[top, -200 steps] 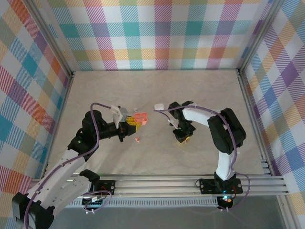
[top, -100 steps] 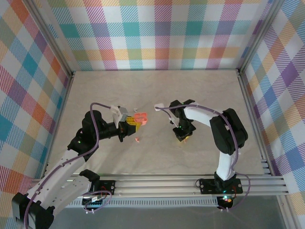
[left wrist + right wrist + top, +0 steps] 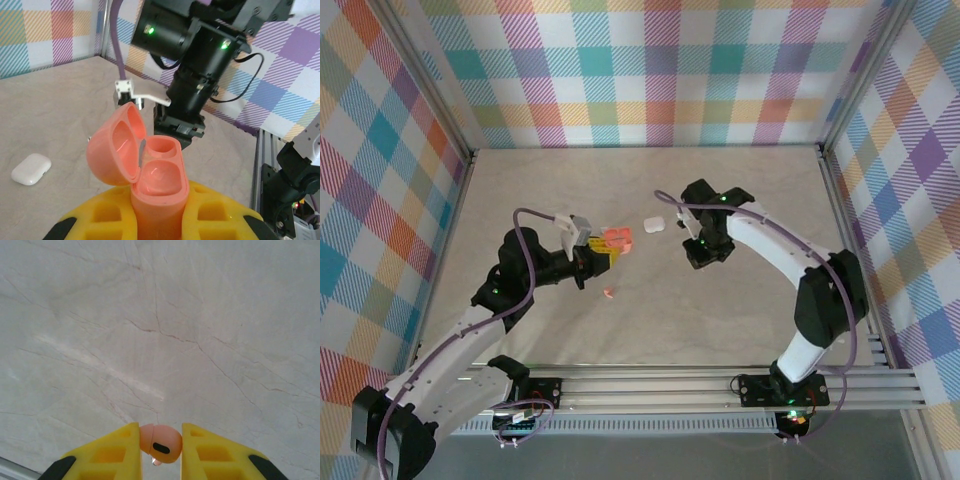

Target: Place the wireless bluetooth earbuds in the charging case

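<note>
An earbud (image 3: 160,442) is pinched by its rounded head at the very tips of the right fingers (image 3: 212,452), above the bare table (image 3: 150,315). The open pink case (image 3: 159,172) is clamped between the left fingers (image 3: 222,220) and held off the table, with the right arm just beyond it.

A slip is the main risk. Only a smooth, curved head is gripped, near the fingertips, so the earbud could be swivelled or squeezed out by any side load at the well's rim. A miss at the well could also push the case askew in its grip or knock the lid (image 3: 111,150) shut. If dropped, the earbud would land on the bare table.

The earbud's dark oval patch is turned toward the wrist camera. A small tip of the stem shows just below the head, so the long axis is judged to run along the fingers, stem toward the wrist. If so, a stem-first entry would call for a turn. The case's long axis runs out along the left fingers, its mouth faced toward the right arm and its lid hinged back to one side.
</note>
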`<state>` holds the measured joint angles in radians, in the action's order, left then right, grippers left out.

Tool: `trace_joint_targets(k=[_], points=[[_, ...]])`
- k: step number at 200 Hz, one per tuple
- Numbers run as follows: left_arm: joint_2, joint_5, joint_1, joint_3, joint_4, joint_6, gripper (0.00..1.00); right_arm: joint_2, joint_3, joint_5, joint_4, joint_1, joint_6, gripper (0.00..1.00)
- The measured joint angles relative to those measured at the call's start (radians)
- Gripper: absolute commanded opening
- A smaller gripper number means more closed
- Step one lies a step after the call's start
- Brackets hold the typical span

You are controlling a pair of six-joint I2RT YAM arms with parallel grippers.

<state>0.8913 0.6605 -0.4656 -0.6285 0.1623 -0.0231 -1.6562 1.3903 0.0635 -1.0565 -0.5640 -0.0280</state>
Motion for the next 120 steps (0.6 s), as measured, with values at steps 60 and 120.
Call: trace_joint_targets(k=[60, 120], points=[[0.056, -0.065, -0.095, 0.0, 0.073, -0.012, 0.0, 0.134, 0.059, 0.027, -0.003, -0.038, -0.05, 0.2], [0.131, -0.149, -0.176, -0.001, 0.145, -0.014, 0.0, 0.279, 0.074, 0.096, 0.092, -0.131, -0.097, 0.2]])
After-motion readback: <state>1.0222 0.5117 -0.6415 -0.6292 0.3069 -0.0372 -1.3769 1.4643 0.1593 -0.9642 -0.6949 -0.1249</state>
